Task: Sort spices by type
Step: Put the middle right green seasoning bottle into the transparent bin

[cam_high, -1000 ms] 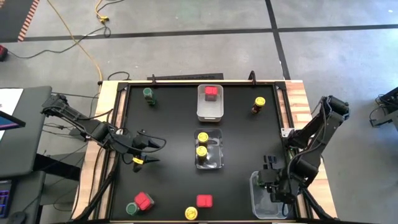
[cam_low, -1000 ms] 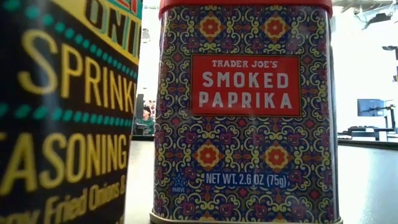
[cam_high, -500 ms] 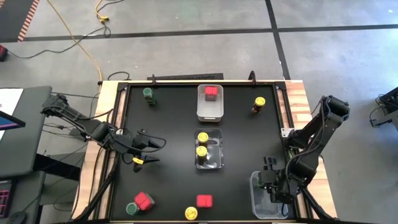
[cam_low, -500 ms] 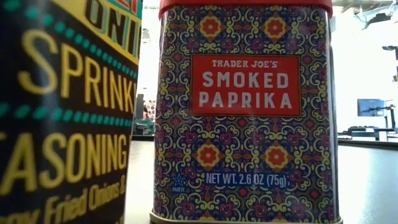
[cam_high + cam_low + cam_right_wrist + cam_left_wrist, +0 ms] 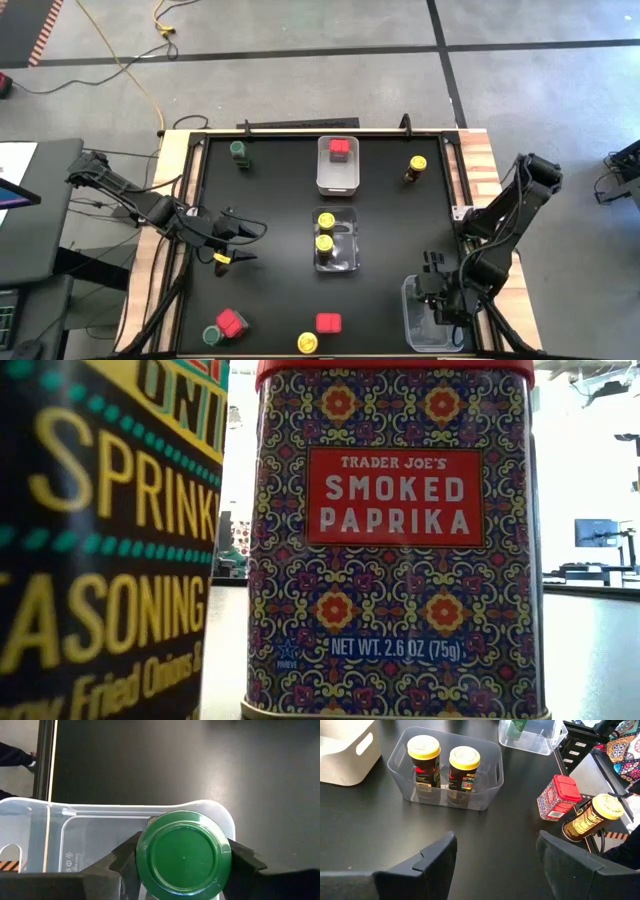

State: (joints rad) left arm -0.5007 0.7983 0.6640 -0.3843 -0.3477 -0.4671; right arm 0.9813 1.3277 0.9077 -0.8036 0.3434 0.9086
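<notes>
Two yellow-lidded jars (image 5: 325, 231) already share the middle clear bin (image 5: 349, 262), so I keep sorting: my right gripper (image 5: 183, 870) holds its fingers clamped on a green-lidded jar (image 5: 183, 856) above the near-right bin (image 5: 65, 820). Left gripper (image 5: 495, 865) waits at the surface's left side, fingers apart, holding nothing.

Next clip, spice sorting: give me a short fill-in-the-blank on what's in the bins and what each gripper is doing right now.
1. The clear middle bin holds two jars with ____ lids.
2. The right gripper is shut on a jar with a ____ lid, over the clear bin at the table's right front corner.
3. The white bin holds one ____ square-topped tin.
4. The left gripper is open and holds ____.

Missing words: yellow; green; red; nothing
</notes>
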